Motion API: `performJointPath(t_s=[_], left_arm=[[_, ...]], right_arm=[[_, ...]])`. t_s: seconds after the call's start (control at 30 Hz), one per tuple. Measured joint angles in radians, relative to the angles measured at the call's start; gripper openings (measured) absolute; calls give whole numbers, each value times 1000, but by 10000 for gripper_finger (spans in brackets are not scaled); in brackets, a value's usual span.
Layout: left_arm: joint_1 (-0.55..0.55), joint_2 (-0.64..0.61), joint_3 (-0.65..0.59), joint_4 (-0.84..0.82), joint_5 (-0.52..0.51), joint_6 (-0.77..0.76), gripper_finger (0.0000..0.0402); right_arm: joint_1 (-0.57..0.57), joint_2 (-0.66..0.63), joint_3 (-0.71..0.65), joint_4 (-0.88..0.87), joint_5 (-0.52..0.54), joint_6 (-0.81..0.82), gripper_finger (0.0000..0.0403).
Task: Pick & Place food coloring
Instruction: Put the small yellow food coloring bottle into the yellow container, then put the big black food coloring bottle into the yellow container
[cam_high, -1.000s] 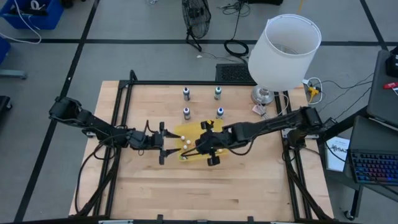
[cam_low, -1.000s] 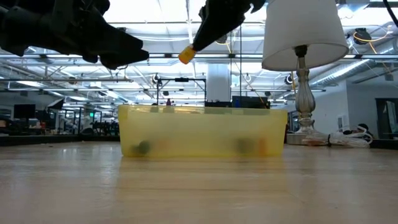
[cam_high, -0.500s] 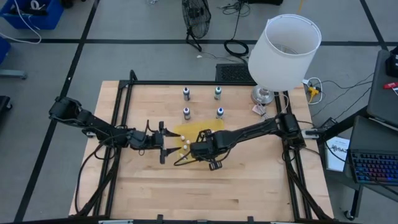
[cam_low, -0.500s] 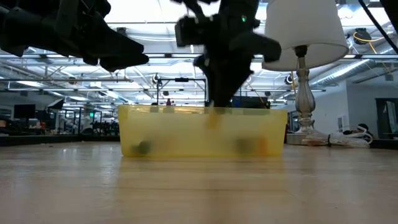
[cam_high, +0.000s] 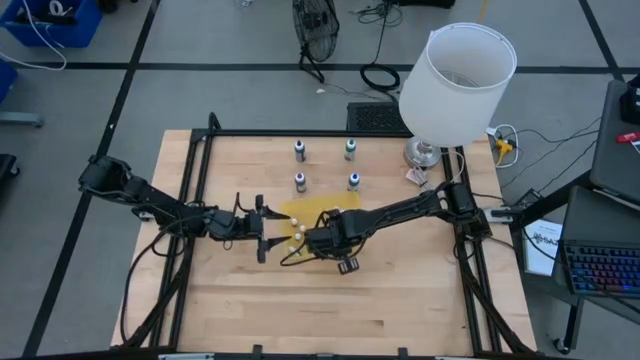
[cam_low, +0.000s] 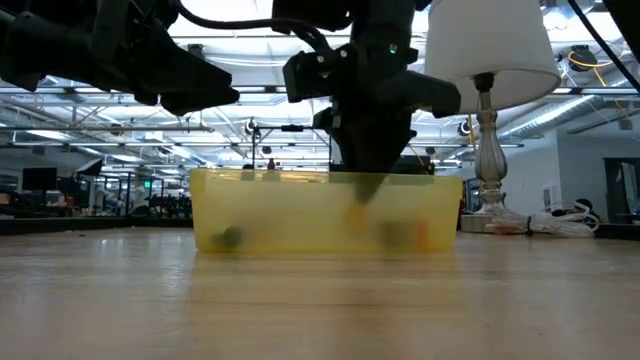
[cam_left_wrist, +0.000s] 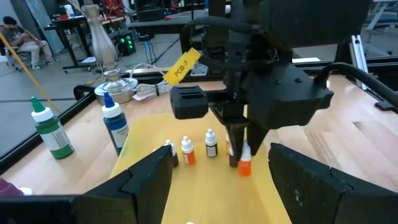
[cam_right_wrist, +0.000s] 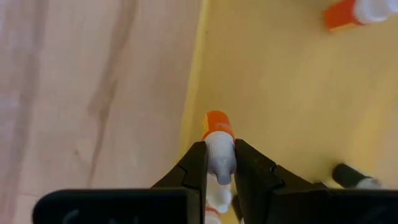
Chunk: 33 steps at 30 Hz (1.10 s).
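A shallow yellow tray (cam_high: 300, 207) sits mid-table. My right gripper (cam_high: 326, 240) reaches down into it, shut on a small orange food coloring bottle (cam_left_wrist: 244, 164) with a white cap. More small dropper bottles are in the tray: an orange one (cam_left_wrist: 188, 153) and a dark one (cam_left_wrist: 211, 145) stand upright, and another orange one (cam_right_wrist: 351, 12) lies on the floor. My left gripper (cam_high: 262, 232) hovers open at the tray's left edge, above its rim (cam_low: 210, 178), touching nothing. My right gripper pinches the bottle's white cap (cam_right_wrist: 219, 155) between its two fingers (cam_right_wrist: 196, 163). The fingers come from above and point almost straight down. The bottle hangs upright below them, orange body (cam_right_wrist: 217, 124) lowest, inside the tray near its wall. I cannot tell whether it touches the floor.
Four larger upright bottles (cam_high: 299, 150) (cam_high: 350, 150) (cam_high: 299, 181) (cam_high: 353, 181) stand on the table beyond the tray. A lamp with a white shade (cam_high: 457, 80) stands at the far right corner. The near half of the wooden table (cam_high: 330, 310) lies bare.
My right gripper has come down from above the tray into it, carrying the orange bottle. It has tipped from a slant to pointing almost straight down and stayed shut on the cap. The bottle, once above the rim, now hangs inside the tray.
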Motion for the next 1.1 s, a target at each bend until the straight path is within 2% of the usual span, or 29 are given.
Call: performJointPath(t_s=[0.1, 0.37, 0.57, 0.7, 0.9, 1.1], left_arm=[[0, 0, 0, 0, 0, 0, 266], [0, 0, 0, -1, 0, 0, 266], [0, 0, 0, -6, 0, -2, 266], [0, 0, 0, -6, 0, -2, 266], [0, 0, 0, -6, 2, -2, 266], [0, 0, 0, 2, 2, 1, 266]], right_arm=[[1, 2, -4, 10, -38, -7, 44], [5, 42, -4, 17, -41, -15, 44], [5, 36, -6, 41, -35, 14, 114], [11, 28, -6, 47, -38, 31, 139], [31, -2, -6, 59, -36, 46, 144], [41, -99, -6, 84, -36, 88, 138]])
